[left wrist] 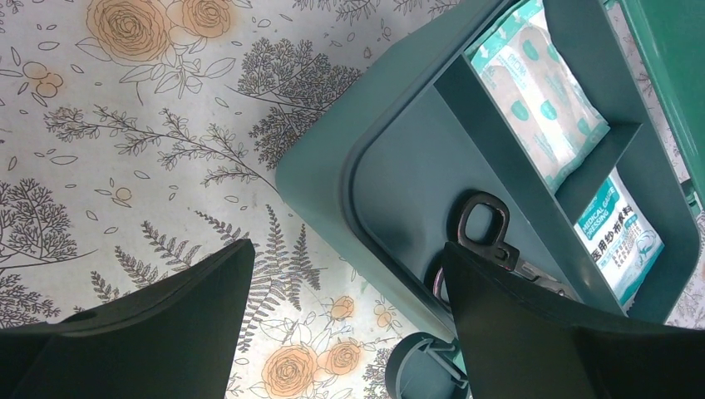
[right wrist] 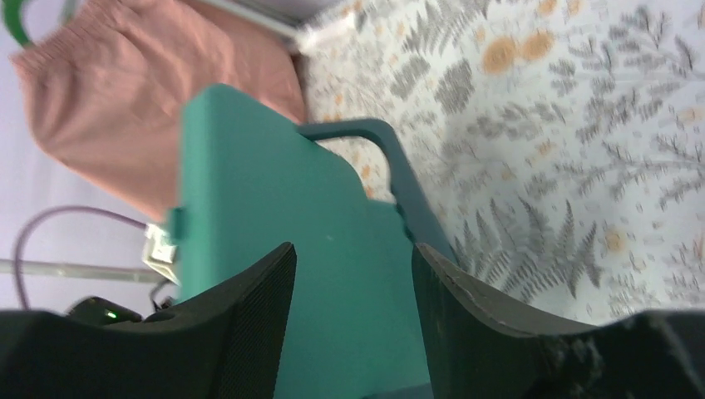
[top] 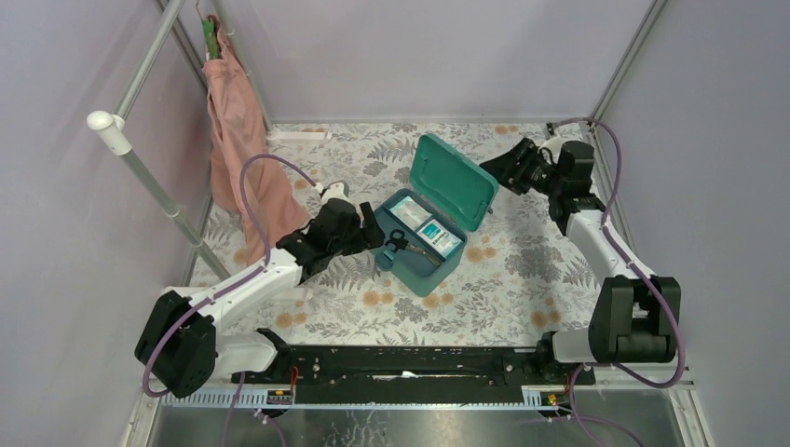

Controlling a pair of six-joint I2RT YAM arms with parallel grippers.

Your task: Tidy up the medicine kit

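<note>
The medicine kit (top: 410,279) stands open mid-table, its teal lid (top: 454,180) raised. Inside lies a darker divided tray (left wrist: 416,183) with black-handled scissors (left wrist: 482,224), a white-and-teal packet (left wrist: 540,83) and a gauze dressing packet (left wrist: 619,237). My left gripper (top: 374,233) is open and empty and hangs over the kit's left corner (left wrist: 332,158); in the left wrist view (left wrist: 349,247) one finger is over the cloth and one over the scissors. My right gripper (top: 488,171) is open and empty just behind the lid; the right wrist view (right wrist: 353,247) shows the lid's back (right wrist: 274,208) and the handle (right wrist: 391,158).
A pink cloth (top: 238,140) hangs from a rail at the back left and also shows in the right wrist view (right wrist: 125,83). A white strip (top: 298,135) lies by the back wall. A slanted metal pole (top: 158,186) and enclosure walls bound the floral tablecloth (top: 522,270).
</note>
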